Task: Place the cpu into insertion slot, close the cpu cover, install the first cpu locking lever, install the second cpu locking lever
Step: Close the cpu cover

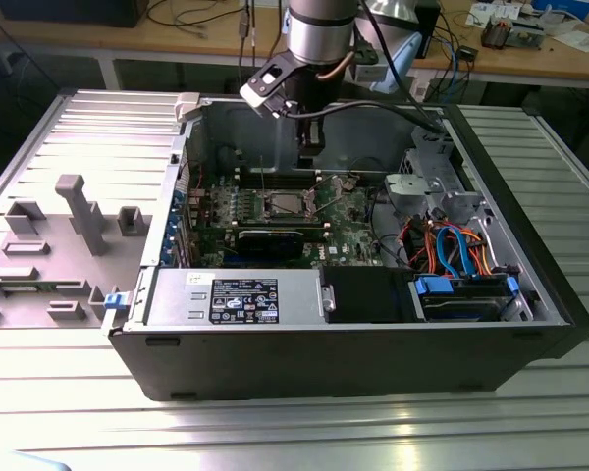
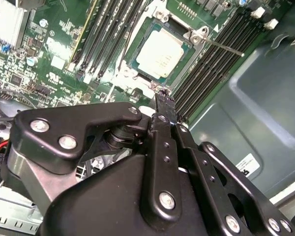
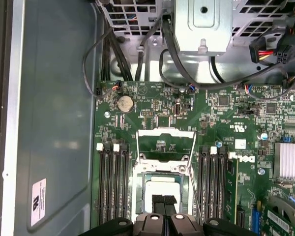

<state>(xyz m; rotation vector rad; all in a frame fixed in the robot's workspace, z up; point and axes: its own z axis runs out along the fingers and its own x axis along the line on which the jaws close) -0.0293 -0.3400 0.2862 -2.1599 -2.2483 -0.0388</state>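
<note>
An open case (image 1: 324,363) lies on its side on the ribbed metal surface (image 1: 275,432). Nearest in the exterior view, just inside the case's front wall, sits the power supply (image 1: 177,294). It carries a dark sticker (image 1: 243,300) with white print and marks. To the exterior view's right of it sits a blue drive caddy (image 1: 466,291), with orange, red and blue cables (image 1: 452,245) bunched behind.

Farther in lies the green board (image 1: 348,231), which bears small white lettering. The slot (image 3: 137,183) is set in the board, and the cpu (image 3: 161,189) lies flat inside it, silver top up. The cover (image 3: 165,132) is swung open off the slot, with green board showing through its window. A thin lever (image 3: 194,189) runs slantwise beside the slot, not latched down. Black memory slots (image 3: 113,182) flank the slot on two sides, and a coin battery (image 3: 124,103) sits past the cover. In the first wrist view a finned heat sink (image 3: 288,160) is farther out on the board from the slot than the memory slots.

The hand (image 3: 164,200) hangs over the slot's edge with its two black fingers (image 2: 160,105) drawn narrow, almost together, holding nothing. They do not touch the cpu.

Off the board, well apart from the slot, a white label (image 3: 38,201) with a mark and fine print is stuck to the case's grey metal.
</note>
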